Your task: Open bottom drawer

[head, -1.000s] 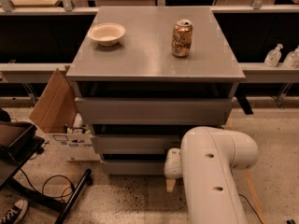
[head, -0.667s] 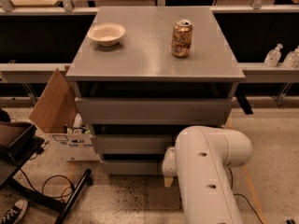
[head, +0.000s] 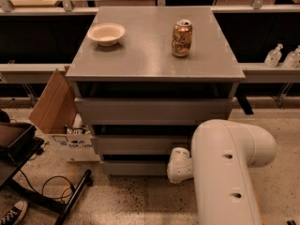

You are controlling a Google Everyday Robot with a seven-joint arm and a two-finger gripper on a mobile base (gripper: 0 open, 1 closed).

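Note:
The grey cabinet has three drawer fronts stacked under its top. The bottom drawer (head: pixel 133 168) is the narrowest, thinnest front, just above the floor. It looks shut or nearly shut. My white arm (head: pixel 225 168) reaches in from the lower right. My gripper (head: pixel 177 167) is a white rounded end at the right end of the bottom drawer front, touching or almost touching it. Its fingertips are hidden behind the wrist.
A beige bowl (head: pixel 106 33) and a brown soda can (head: pixel 181 38) stand on the cabinet top (head: pixel 150 60). An open cardboard box (head: pixel 56 108) stands left of the cabinet. A black stand leg and cable (head: pixel 61 191) lie on the speckled floor at lower left.
My arm has shifted right, bringing the gripper further along the bottom drawer front. The drawers, bowl and can have not moved.

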